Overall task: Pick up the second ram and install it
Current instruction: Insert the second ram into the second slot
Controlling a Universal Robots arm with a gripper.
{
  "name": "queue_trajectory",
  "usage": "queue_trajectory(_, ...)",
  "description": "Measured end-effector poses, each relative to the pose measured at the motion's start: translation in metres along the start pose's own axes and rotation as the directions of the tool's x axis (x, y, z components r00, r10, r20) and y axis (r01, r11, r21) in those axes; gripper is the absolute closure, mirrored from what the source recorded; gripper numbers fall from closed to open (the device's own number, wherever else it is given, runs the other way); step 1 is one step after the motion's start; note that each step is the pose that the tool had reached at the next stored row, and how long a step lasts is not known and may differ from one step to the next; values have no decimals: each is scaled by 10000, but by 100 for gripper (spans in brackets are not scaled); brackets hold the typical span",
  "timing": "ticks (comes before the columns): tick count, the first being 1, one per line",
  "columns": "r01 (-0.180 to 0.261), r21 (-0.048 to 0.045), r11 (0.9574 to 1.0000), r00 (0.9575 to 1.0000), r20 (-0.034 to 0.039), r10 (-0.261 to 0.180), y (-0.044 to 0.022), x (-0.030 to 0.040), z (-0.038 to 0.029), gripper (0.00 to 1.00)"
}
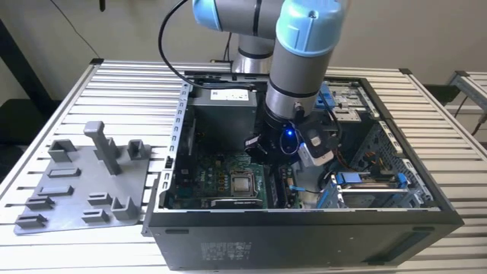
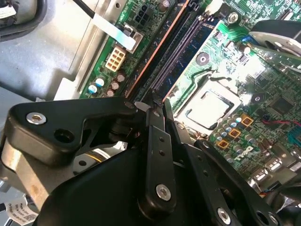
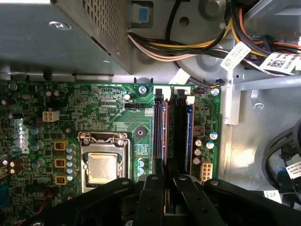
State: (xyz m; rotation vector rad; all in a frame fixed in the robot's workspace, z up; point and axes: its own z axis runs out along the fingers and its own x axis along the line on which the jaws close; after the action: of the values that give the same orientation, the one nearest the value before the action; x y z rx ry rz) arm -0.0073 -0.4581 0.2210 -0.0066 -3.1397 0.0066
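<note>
The second ram (image 3: 163, 136) stands on edge in a memory slot of the green motherboard (image 3: 103, 108), inside the open computer case (image 1: 304, 228). Its long thin edge (image 2: 161, 44) runs straight in between my fingertips. In both wrist views my gripper (image 3: 168, 181) (image 2: 157, 106) sits over the near end of that stick, its black fingers (image 3: 153, 188) drawn close against both sides of it. A second stick with a blue face (image 3: 188, 132) stands in the neighbouring slot. In the exterior view the arm's wrist (image 1: 285, 140) reaches down into the case.
The silver processor socket (image 3: 101, 167) lies beside the slots. The grey power supply box (image 3: 61, 33) and bundled cables (image 3: 197, 42) crowd one end of the board. A grey holder tray (image 1: 84, 182) with upright posts lies on the slatted table at the exterior view's left.
</note>
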Motion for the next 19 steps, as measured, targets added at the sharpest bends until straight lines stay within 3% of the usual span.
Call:
queue_trajectory(8, -262, -1, 9997, 9997, -1, 262, 0, 0, 5, 86)
queue_trajectory(19, -162, 1, 9999, 9999, 0, 162, 6, 0, 38, 86)
